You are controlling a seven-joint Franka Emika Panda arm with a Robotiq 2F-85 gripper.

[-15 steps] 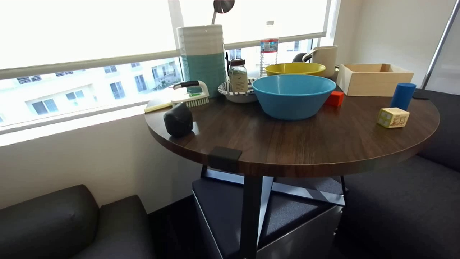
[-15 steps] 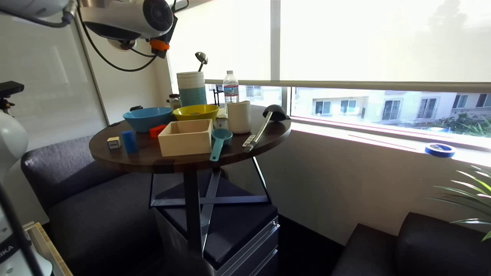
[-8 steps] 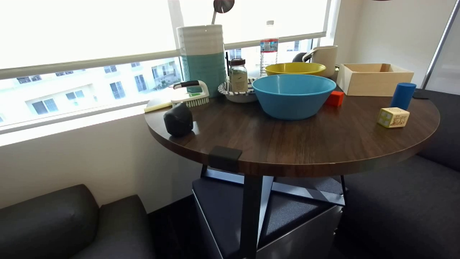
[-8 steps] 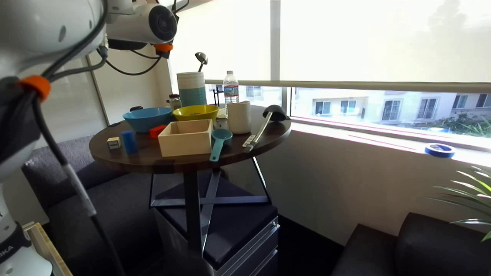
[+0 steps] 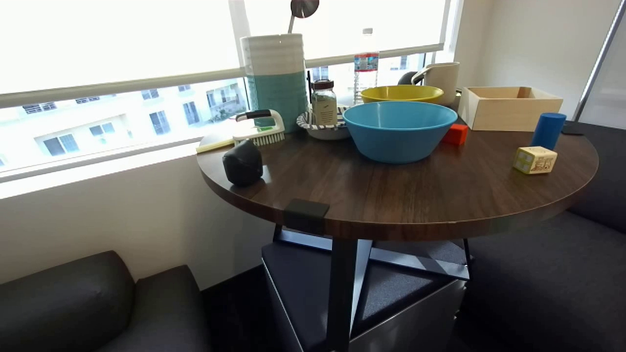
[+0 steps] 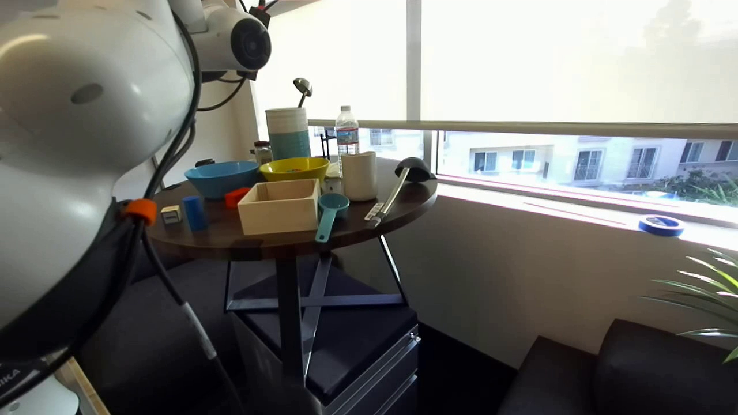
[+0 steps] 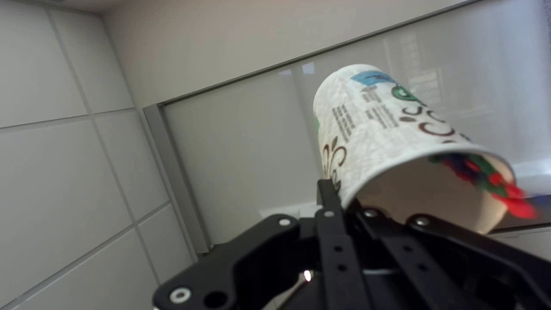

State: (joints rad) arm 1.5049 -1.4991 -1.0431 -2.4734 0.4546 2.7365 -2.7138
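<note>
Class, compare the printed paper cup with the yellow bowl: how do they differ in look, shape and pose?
Look: the paper cup is white with printed swirls; the yellow bowl is plain. Shape: the paper cup is tall and narrow, the yellow bowl broad and low. Pose: the paper cup is tipped in the hand; the yellow bowl stands upright. Shared: both are round and have coloured pieces inside.

A white paper cup [image 7: 366,133] printed with brown swirls is hanging tilted, the jaws pinching its rim; small blurred red, green and blue pieces [image 7: 510,193] are spilling from its mouth.
</note>
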